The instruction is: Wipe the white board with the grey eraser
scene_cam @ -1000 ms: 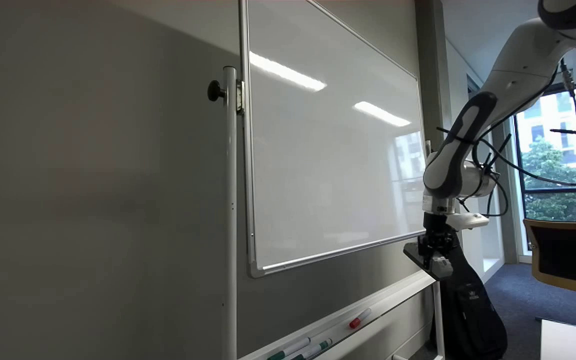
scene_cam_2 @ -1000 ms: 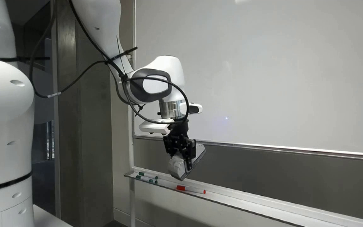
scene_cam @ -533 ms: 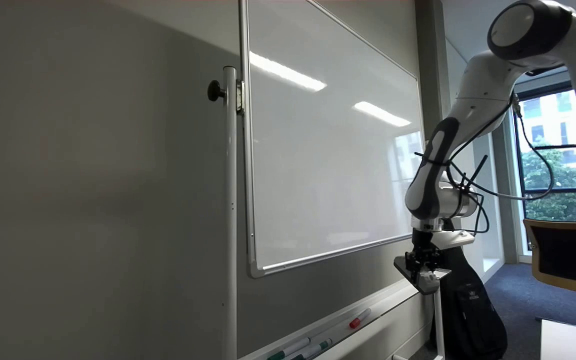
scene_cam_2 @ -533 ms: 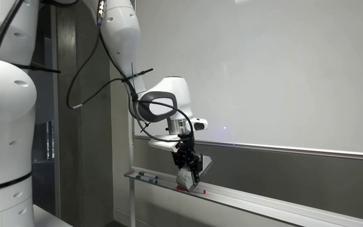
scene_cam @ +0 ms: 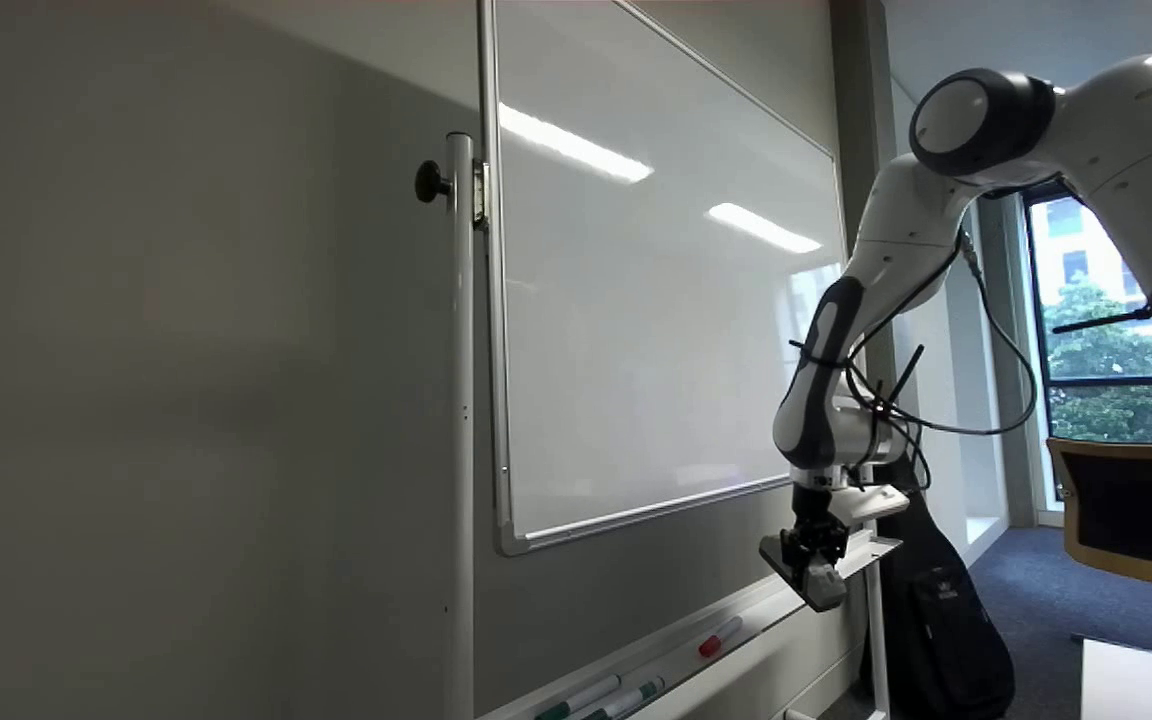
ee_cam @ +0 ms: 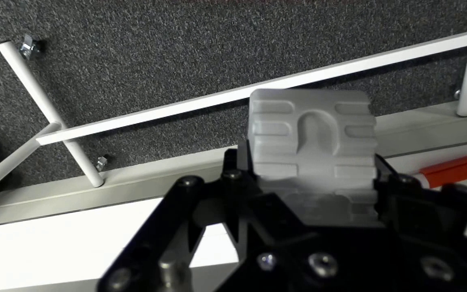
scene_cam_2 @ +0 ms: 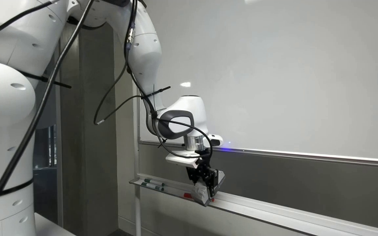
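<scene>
Behind a large, glossy white board (scene_cam_2: 274, 82) rose a grey wall (scene_cam: 186, 350). Below the board's bottom edge, a robot gripper (ee_cam: 313, 162) was clamped around a grey eraser (scene_cam_2: 200, 194), its jaws only the eraser's width apart. Tilted, the eraser was near a tray (scene_cam_2: 267, 213) holding a red marker (ee_cam: 452, 172) and two green-capped markers (scene_cam_2: 153, 186).
</scene>
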Action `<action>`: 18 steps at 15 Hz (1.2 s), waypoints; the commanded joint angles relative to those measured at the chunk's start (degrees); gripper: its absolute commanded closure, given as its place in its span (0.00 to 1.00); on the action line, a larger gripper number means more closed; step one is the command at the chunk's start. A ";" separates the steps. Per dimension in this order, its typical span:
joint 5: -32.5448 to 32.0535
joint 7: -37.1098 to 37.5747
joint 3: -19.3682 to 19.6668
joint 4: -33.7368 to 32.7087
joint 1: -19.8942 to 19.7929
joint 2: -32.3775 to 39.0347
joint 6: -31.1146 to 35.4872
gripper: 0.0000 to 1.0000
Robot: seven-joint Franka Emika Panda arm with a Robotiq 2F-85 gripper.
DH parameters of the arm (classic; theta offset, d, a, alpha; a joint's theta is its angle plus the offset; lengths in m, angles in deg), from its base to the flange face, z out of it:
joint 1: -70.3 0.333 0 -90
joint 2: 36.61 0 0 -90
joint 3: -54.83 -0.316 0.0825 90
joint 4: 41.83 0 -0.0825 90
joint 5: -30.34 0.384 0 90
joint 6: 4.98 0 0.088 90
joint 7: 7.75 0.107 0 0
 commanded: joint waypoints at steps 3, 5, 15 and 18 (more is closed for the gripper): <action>-0.32 -4.92 -1.14 -7.71 -3.78 8.36 2.00 0.62; -4.98 -2.99 -3.39 -9.58 -7.25 9.82 2.52 0.62; -12.99 -3.50 -9.83 -13.37 -14.97 12.79 6.73 0.62; -13.73 -3.65 -11.11 -13.81 -15.85 13.65 6.00 0.62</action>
